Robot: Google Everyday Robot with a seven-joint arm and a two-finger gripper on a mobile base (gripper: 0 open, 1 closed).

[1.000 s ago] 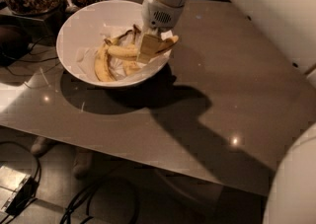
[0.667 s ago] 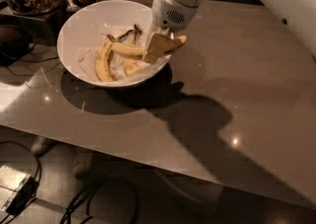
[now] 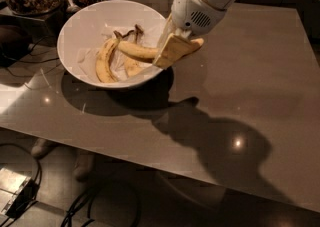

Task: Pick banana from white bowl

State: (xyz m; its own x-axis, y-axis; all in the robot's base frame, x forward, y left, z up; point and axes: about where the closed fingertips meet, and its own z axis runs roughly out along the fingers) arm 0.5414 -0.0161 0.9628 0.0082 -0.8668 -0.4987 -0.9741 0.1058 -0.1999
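Reaching down from one o'clock, your arm holds the gripper (image 3: 181, 48) at the white bowl's (image 3: 75, 31) three o'clock rim, pinching the banana (image 3: 139, 51) short of its tip; the stem end lies inside the bowl, beside two shorter bananas (image 3: 104, 61). The bowl stands on a glossy brown counter (image 3: 250, 71), with cables (image 3: 90, 206) on the floor below.

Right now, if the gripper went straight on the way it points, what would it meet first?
Probably the bowl's right rim: the gripper, at the white bowl's right rim, points down-left at it, with the banana already in its grip, though depth is unclear.
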